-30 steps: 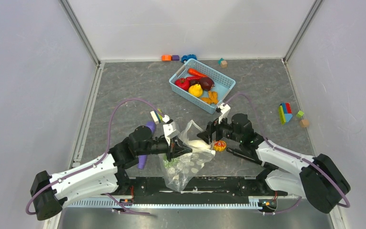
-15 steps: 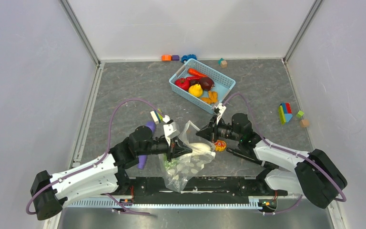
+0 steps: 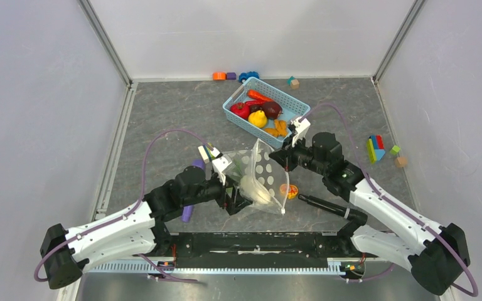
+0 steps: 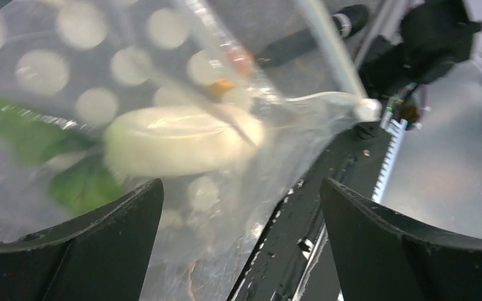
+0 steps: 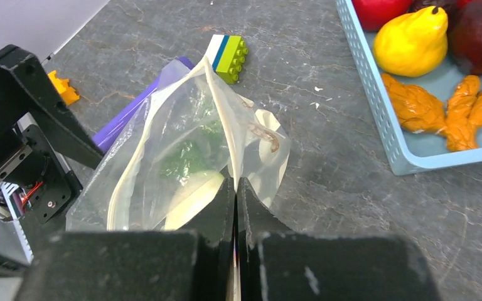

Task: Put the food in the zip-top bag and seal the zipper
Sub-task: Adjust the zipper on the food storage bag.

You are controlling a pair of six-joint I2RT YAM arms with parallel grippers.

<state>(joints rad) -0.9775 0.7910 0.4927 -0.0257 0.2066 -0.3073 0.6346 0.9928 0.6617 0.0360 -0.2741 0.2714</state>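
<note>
From above, the blue basket [image 3: 251, 127] holds food [image 3: 258, 118], and the dotted zip-top bag [image 3: 260, 182] stands between the arms. The wrist views add the grips — right gripper [image 5: 235, 183] pinching the bag's rim, left gripper [image 4: 240, 188] wide, holding nothing — and a pale, green-leaved vegetable inside.

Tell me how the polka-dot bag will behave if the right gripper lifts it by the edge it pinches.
The bag is probably floppy: its thin film creases around the right gripper, shut on its rim. The pale, green-leaved vegetable inside would likely slide to the lowest corner. It looks light, so it may swing.
</note>
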